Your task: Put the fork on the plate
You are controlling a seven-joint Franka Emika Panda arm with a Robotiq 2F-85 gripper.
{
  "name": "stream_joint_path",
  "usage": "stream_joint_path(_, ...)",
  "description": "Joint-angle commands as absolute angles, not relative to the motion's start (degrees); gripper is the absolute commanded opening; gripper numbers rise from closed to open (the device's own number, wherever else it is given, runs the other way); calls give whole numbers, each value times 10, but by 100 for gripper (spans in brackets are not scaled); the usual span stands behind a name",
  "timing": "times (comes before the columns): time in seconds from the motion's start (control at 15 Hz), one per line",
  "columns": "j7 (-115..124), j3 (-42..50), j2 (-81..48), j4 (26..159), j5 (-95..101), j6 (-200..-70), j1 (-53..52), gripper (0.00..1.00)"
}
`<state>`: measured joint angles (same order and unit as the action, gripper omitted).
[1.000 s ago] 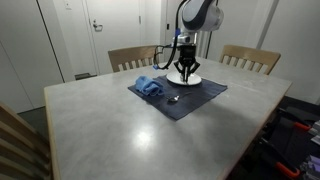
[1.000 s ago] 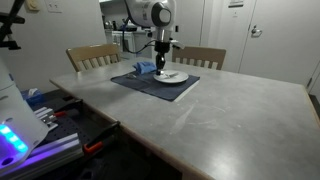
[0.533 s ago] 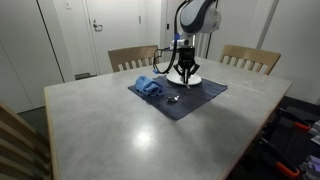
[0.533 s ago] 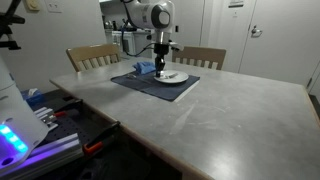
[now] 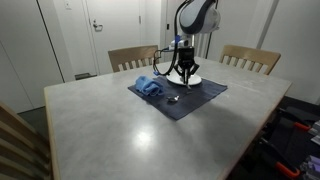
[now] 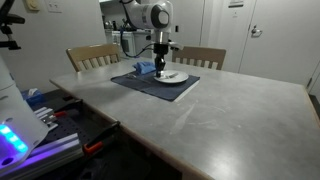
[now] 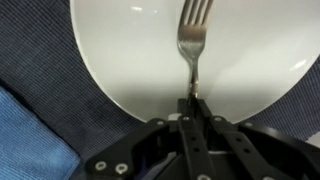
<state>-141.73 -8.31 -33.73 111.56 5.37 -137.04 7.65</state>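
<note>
My gripper (image 7: 190, 103) is clamped on the handle of the fork (image 7: 193, 45). In the wrist view the tines reach well in over the white plate (image 7: 100, 60), while the pinched part of the handle sits just inside the plate's rim on my side. The main risk I see is the release. That view cannot tell me whether the fork touches the plate or hangs above it. If I let go from any height, it could bounce and clatter. With the handle so close to the rim, it could also tip over the edge onto the dark placemat (image 7: 40, 60) around the plate. Opening unevenly might drag the handle sideways off the plate, and pressing lower to be safe could rock the plate on its rim. The wrist view alone shows the grip, the tines and the folded blue cloth (image 7: 25, 140) off the plate's edge. In both exterior views the fork is just large enough to make out. They do show my gripper (image 5: 183, 68) standing upright and low over the plate (image 5: 191, 79), which I read as little drop remaining. An exterior view also shows what looks like a spoon (image 5: 174, 99) on the placemat near the plate, which the wrist camera misses entirely.
</note>
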Motion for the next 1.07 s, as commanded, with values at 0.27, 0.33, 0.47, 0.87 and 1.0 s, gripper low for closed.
stream_joint_path(0.27, -1411, -51, -363, 1089, 122, -1347, 36, 3)
stream_joint_path(0.33, -1410, -49, -364, 1089, 129, -1347, 33, 3)
stream_joint_path(0.47, -1409, -49, -367, 1090, 132, -1348, 32, 3)
stream_joint_path(0.87, -1412, -51, -371, 1092, 127, -1349, 33, 27)
stream_joint_path(1.0, -1412, -51, -376, 1091, 127, -1346, 33, 43)
